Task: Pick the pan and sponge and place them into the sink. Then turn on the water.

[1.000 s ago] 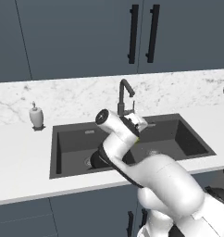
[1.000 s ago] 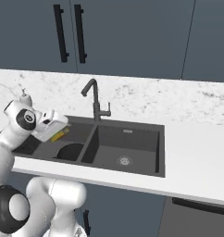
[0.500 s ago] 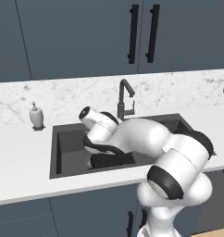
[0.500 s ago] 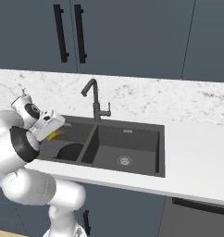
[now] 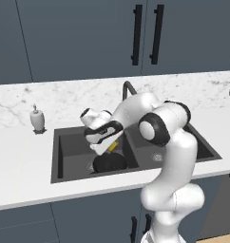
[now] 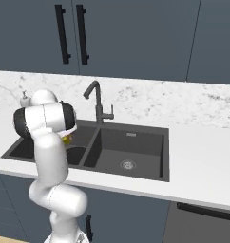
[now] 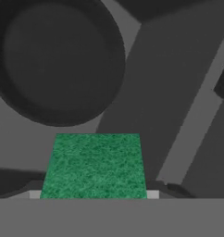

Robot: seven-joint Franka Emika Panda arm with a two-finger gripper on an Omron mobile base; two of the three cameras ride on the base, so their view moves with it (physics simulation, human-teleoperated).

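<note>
Plain white surface [image 5: 22, 156] carries the dark double sink [image 5: 64, 171], faucet [image 6: 95, 99] behind it. Over the left basin the tool [image 5: 110, 144] is clamped on the sponge [image 7: 94, 165], its green face showing in the hand view, above the black pan [image 5: 109, 163] lying in that basin

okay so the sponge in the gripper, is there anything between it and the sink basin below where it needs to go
Partly. The gripper holds the sponge over the left basin of the sink, where the pan already lies. In the hand view, bare basin floor shows beside the pan, so nothing visible blocks a drop there.
</note>
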